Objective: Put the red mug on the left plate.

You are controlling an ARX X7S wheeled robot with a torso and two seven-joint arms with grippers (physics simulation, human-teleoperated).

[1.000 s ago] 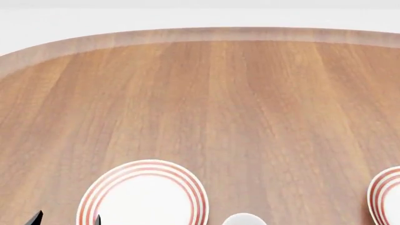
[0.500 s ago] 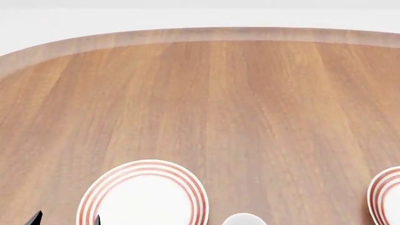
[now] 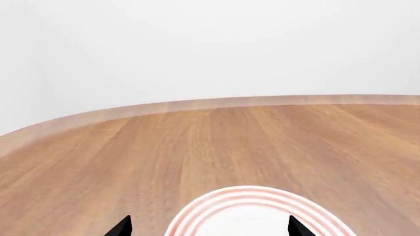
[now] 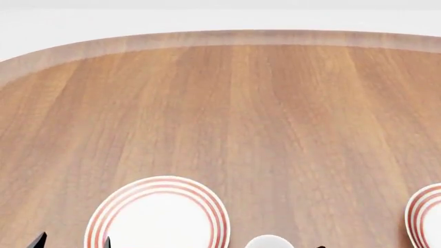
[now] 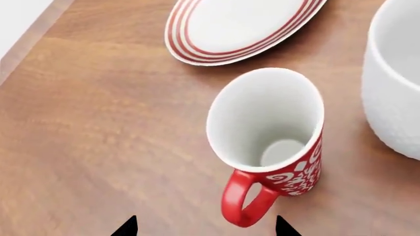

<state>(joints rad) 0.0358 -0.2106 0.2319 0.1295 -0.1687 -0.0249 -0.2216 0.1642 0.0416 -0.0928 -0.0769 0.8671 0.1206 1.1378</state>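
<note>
- The right gripper shows only as two dark fingertips at the edge of the right wrist view; the jaws stand wide apart and hold nothing.
- The left gripper likewise has its jaws spread wide and empty, the two tips showing on either side of the near part of the left plate, with no visible contact.
- The bench is a warm brown wood-grain top with a rounded far edge and a paler rim; behind it is a plain white wall.
- The red mug stands upright on the bench, white inside, with white swirls on its red side.
- Its loop handle points toward the right gripper and lies between the two fingertips, not touching either.
- A larger white mug stands just beside the red mug.
- The red-ringed left plate lies beyond the red mug, near it but apart.
- In the head view the left plate lies at the near edge, well apart from a second plate.
</note>
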